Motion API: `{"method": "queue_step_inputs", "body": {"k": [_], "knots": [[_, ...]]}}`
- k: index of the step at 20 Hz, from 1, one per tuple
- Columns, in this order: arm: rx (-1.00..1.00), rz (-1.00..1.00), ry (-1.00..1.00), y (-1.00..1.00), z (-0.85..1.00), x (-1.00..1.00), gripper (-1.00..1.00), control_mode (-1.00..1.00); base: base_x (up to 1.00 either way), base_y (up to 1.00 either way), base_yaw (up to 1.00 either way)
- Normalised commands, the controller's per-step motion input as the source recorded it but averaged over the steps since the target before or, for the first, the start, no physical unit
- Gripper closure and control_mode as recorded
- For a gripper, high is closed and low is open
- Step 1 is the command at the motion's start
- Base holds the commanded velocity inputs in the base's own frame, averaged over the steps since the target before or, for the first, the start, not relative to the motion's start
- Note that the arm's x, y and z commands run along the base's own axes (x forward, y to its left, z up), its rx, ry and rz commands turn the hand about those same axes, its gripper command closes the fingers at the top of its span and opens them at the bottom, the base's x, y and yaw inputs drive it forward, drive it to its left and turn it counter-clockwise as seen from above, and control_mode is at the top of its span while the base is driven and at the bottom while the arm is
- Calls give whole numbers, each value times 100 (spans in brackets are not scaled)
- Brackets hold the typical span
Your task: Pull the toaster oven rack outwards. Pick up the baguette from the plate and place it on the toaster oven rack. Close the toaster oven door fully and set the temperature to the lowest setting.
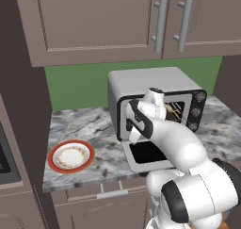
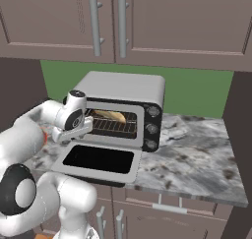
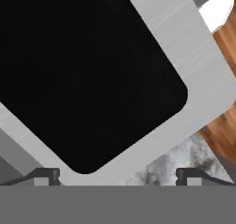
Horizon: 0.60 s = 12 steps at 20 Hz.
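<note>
The toaster oven (image 2: 123,88) stands on the counter with its door (image 2: 98,159) dropped open and lying flat. The baguette (image 2: 110,116) lies inside on the toaster oven rack (image 2: 117,127). At the left of the counter sits the plate (image 1: 71,156) with nothing on it. My gripper (image 3: 119,177) hangs open just above the door's left part, and nothing is between its fingertips (image 3: 46,174). In the hand view the door's dark glass (image 3: 92,71) and silver frame (image 3: 184,48) lie right below. The arm hides much of the oven cavity in the left base view.
The black knob panel (image 2: 151,127) sits at the oven's right side. Upper cabinets with bar handles (image 2: 96,24) hang overhead. A green wall lies behind, marble counter (image 2: 197,154) stretches to the right, and the door overhangs the counter's front edge above the wooden floor (image 3: 223,126).
</note>
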Motion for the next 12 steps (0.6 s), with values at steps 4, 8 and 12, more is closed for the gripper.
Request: {"method": "queue_step_inputs", "body": {"k": [4, 8, 12], "knots": [[0, 0, 0, 2, 1, 14, -100, -100, 0, 0, 0], [0, 0, 0, 7, 38, -61, -100, -100, 0, 0, 0], [-1, 0, 7, 22, 64, -92, -100, -100, 0, 0, 0]]}}
